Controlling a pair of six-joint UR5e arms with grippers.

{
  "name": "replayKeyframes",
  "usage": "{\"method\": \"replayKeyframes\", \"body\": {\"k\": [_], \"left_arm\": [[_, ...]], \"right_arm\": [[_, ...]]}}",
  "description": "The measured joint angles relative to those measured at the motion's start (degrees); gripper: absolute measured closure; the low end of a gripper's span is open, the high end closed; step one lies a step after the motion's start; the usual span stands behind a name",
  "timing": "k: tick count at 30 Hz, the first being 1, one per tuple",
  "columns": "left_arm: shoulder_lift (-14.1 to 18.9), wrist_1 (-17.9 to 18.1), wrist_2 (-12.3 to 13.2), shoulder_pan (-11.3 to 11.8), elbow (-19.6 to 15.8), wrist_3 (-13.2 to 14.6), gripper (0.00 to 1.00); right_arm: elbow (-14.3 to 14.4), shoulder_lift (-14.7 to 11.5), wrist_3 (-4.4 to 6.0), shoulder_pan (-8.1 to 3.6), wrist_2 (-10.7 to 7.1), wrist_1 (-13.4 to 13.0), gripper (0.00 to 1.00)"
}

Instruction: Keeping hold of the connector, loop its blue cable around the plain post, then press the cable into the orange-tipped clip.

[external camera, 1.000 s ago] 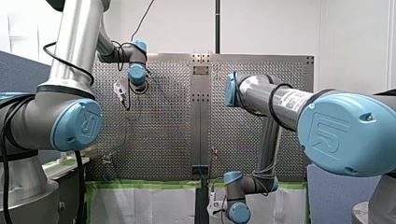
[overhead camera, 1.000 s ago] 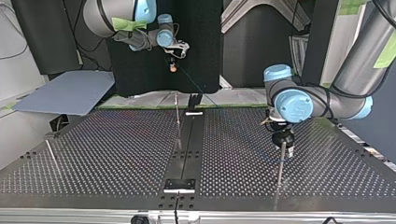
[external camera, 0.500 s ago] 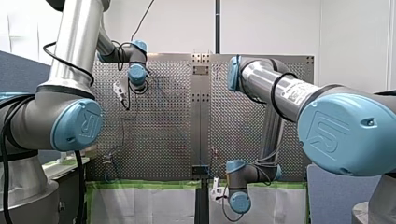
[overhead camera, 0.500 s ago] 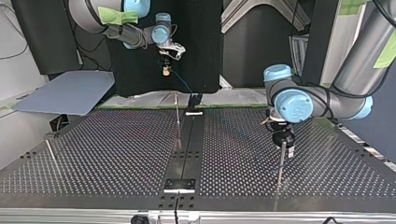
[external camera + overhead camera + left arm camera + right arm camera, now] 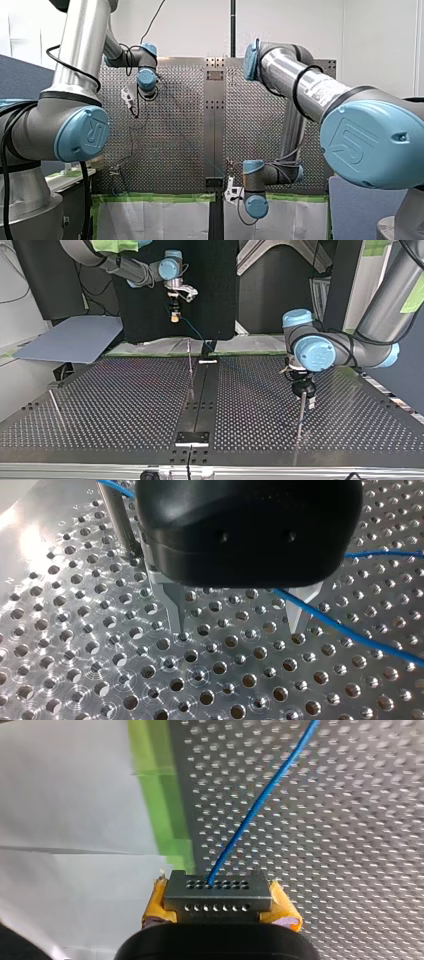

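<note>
Hold on the connector looks sound. The right arm's yellow-padded fingers (image 5: 156, 906) pinch the grey metal connector (image 5: 218, 892) from both sides. The thin blue cable (image 5: 252, 810) runs out ahead of them in a gentle curve, a little slack, over the perforated metal desk (image 5: 360, 820). Seen from across the desk, those fingers hang in the air well above its far edge, and the cable slants down from them toward the desk.

The left arm's bare metal fingers (image 5: 176, 607) stand spread, tips close to the desk, gripping nothing. The blue cable crosses at one finger's tip, and another stretch of it shows further out on that same side. Just beside the other finger rises a plain dark metal post (image 5: 120, 525), and the cable passes close by its far side. Whether it wraps the post I cannot tell, because the black body above the fingers hides the stretch between.

My read is that the hold is kept, the loop is at best half laid, and the pressing is all still to do. I cannot pick out the orange-tipped clip near either pair of fingers, and no cable shows seated in one.
</note>
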Motion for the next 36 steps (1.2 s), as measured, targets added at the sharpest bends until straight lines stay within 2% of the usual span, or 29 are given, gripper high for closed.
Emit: {"method": "replayKeyframes", "body": {"k": [7, 13, 20, 24, 29, 32, 36], "left_arm": [[0.0, -0.2, 0.0, 0.0, 0.0, 0.0, 0.00], [0.0, -0.3, 0.0, -0.1, 0.0, 0.0, 0.00], [0.0, -0.4, -0.7, -0.1, 0.0, 0.1, 0.00], [0.0, -0.4, -0.8, -0.1, 0.0, 0.0, 0.00], [0.0, -0.4, -0.8, 0.0, 0.0, 0.0, 0.00], [0.0, -0.4, -0.8, -0.1, 0.0, 0.0, 0.00], [0.0, -0.5, -0.8, -0.1, 0.0, 0.0, 0.00]], "right_arm": [[3.9, -3.9, -0.93, 0.13, 0.61, -2.6, 1.00], [7.4, -7.4, -2.27, 0.29, 0.67, -3.1, 1.00], [11.6, -11.6, -3.02, 0.19, 0.69, -5.9, 1.00], [13.7, -13.9, -4.47, -0.03, 0.75, -6.5, 1.00], [14.7, -17.0, -6.19, -0.38, 0.72, -7.4, 1.00], [14.8, -17.8, -6.80, -0.50, 0.67, -8.0, 1.00], [14.8, -16.6, -7.15, -0.69, 0.58, -9.7, 1.00]]}}
